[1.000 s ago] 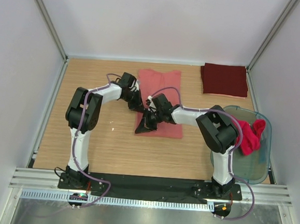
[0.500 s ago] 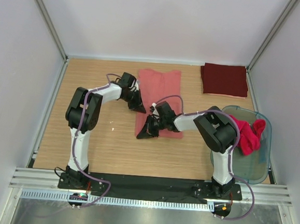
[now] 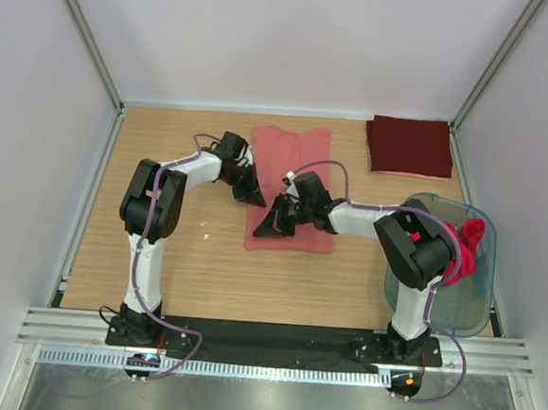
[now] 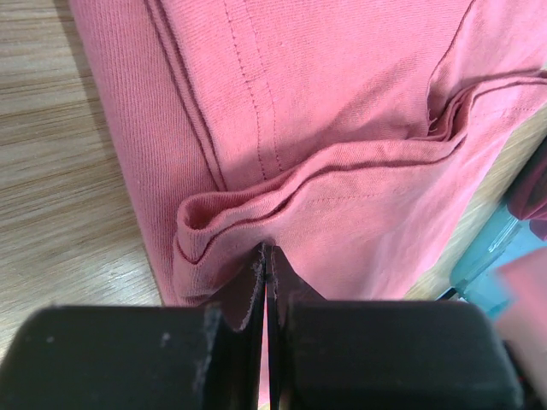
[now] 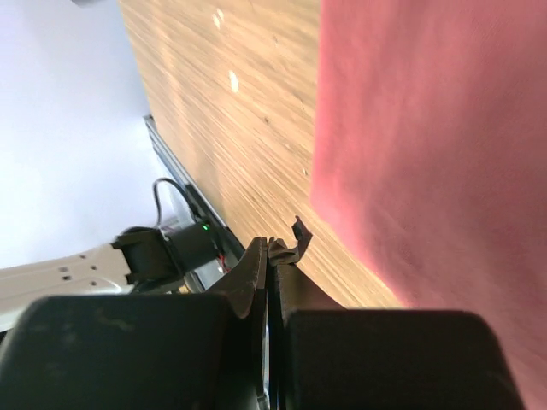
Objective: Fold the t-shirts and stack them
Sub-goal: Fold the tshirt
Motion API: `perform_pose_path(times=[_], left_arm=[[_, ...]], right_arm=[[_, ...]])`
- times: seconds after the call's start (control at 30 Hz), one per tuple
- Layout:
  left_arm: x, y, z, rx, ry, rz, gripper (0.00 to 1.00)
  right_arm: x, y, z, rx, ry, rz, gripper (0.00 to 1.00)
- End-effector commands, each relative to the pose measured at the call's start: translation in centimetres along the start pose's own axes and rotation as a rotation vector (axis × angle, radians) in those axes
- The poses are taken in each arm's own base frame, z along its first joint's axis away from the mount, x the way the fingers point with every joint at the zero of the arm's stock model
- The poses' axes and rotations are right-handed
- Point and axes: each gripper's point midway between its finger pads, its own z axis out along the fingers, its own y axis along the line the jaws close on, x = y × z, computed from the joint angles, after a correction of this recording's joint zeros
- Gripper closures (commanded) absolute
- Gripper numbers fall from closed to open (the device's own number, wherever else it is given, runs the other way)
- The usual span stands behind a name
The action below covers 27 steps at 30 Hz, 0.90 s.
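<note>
**At the pink shirt: both grippers pressed shut**

From above, the pink shirt (image 3: 301,160) lies flat on the table (image 3: 175,254), a long strip running away from the arm bases. The left gripper (image 3: 253,200) reaches in from the shirt's left and sits at its left edge, about halfway along. The right gripper (image 3: 264,231) comes across the shirt from the right, low over its near left corner. The two grippers are near each other, but apart. Right of the pink shirt and level with its far end, a maroon shirt (image 3: 410,145) lies folded square. Right of the pink shirt's near end stands a tub (image 3: 474,311) with a red shirt (image 3: 470,241) bunched inside, partly hidden by the right arm.

In the left wrist view, the pink shirt (image 4: 342,102) fills most of the picture. A raised fold (image 4: 256,205) of several layers runs across it. The left gripper (image 4: 265,256) has its jaws together, tips touching the underside of that fold. I cannot tell whether any cloth is caught between them. A corner of the tub (image 4: 487,256) shows beyond the shirt's edge.

In the right wrist view, the pink shirt (image 5: 444,128) is a blurred block on the right, with bare table (image 5: 231,128) on the left. The right gripper (image 5: 267,252) has its jaws closed with nothing seen between them, tips over the wood just beside the shirt's edge.
</note>
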Motion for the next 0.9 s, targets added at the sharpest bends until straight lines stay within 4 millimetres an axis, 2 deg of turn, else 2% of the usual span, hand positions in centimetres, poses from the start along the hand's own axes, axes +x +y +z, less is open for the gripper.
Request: perform_pose_path(times=[0.0,0.1,0.17,0.2,0.23,0.33,0.47,0.5,0.6,0.63,0.7,0.77,0.87], left_arm=[[0.6,3.8,0.8,-0.117,0.026,-0.008,1.00],[0.7,4.0,0.8,-0.121,0.032,-0.005,1.00],[0.8,4.1,0.8,-0.122,0.035,-0.006,1.00],[0.7,4.3,0.8,-0.123,0.035,-0.008,1.00],[0.8,4.3,0.9,-0.121,0.038,-0.009,1.00],[0.8,4.5,1.0,-0.121,0.045,-0.014,1.00],[0.4,4.4,0.8,-0.124,0.043,-0.002,1.00],[0.4,4.4,0.7,-0.125,0.044,0.001,1.00],[0.2,4.2,0.2,-0.127,0.043,0.017,1.00],[0.1,4.0,0.0,-0.125,0.042,0.019,1.00],[0.0,3.6,-0.4,-0.122,0.037,0.022,0.99],[-0.5,2.8,-1.2,-0.108,0.020,0.027,0.99],[-0.7,1.8,-1.9,-0.090,0.007,0.027,0.98]], right_arm=[[-2.0,1.0,-1.2,-0.039,-0.047,-0.017,0.99],[-1.6,-0.5,0.0,-0.038,-0.022,0.010,0.99],[-0.7,-2.6,0.7,-0.033,-0.012,0.052,0.99],[-0.3,-3.4,0.9,-0.025,-0.006,0.067,0.99],[1.1,-5.2,0.9,-0.001,0.016,0.097,0.99],[2.5,-7.2,0.8,0.015,0.026,0.118,0.99],[1.7,-5.0,-0.5,-0.005,0.011,0.088,0.99],[0.5,-3.1,-1.3,-0.033,-0.017,0.039,0.99],[-0.6,-1.3,-3.1,-0.043,-0.040,0.020,0.99],[-1.6,-0.6,-4.4,-0.058,-0.071,0.009,0.99],[-2.0,-0.8,-5.4,-0.055,-0.087,0.021,0.99],[-1.9,-2.6,-6.1,-0.032,-0.092,0.034,0.99],[-0.8,-6.1,-5.8,-0.015,-0.068,0.078,0.99]])
